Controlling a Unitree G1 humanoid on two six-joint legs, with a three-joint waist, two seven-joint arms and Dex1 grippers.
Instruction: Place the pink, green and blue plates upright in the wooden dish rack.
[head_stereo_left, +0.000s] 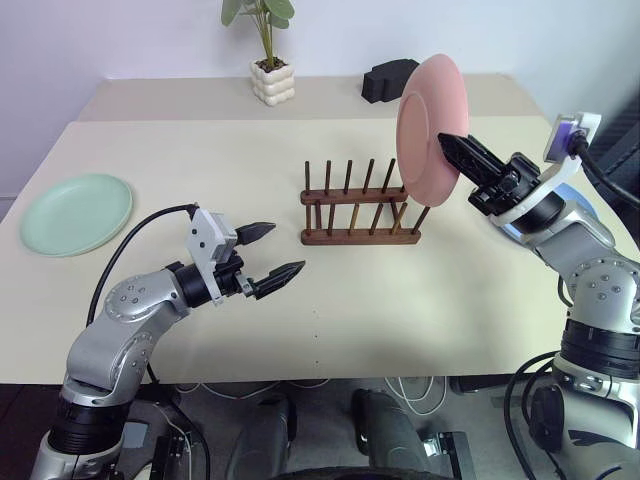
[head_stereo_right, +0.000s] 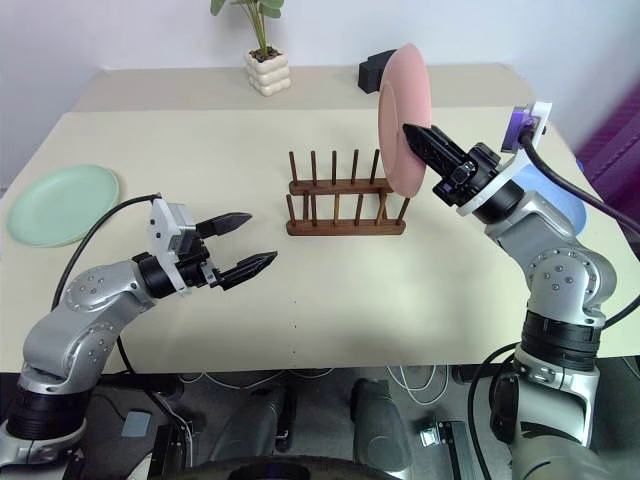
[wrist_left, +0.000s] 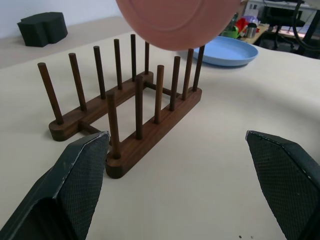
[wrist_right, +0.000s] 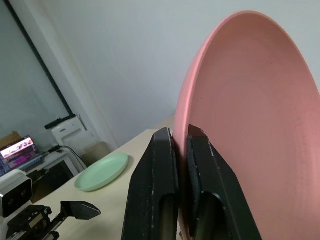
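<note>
Pinching the pink plate (head_stereo_left: 430, 120) by its rim, the right gripper (head_stereo_left: 462, 155) has both fingers shut tight on it, one pad each side, plate held on edge and nearly upright, w/ most of the disc above and beyond the jaws. Straight below the plate's lower edge sits the wooden dish rack (head_stereo_left: 360, 212), right-hand end slots nearest; the plate's bottom hangs just above the end pegs, not seated as far as I can judge. Plate face runs roughly across the rack's rails, so it lines up w/ the gaps between pegs; next move looks like a short drop into an end slot, and the risk is the rim catching a peg top. Rack itself holds nothing yet. Left gripper (head_stereo_left: 268, 260) is spread wide, holding nothing, hovering low over the table (head_stereo_left: 420, 300); rack lies ahead of its jaws, near but apart. Right arm is plainly the nearer one to the slot. Green plate (head_stereo_left: 77, 212) lies flat, well off behind the left arm's side. Blue plate (wrist_left: 227, 50) lies flat beyond the rack's far end, near the right arm. Both wait on the table.
</note>
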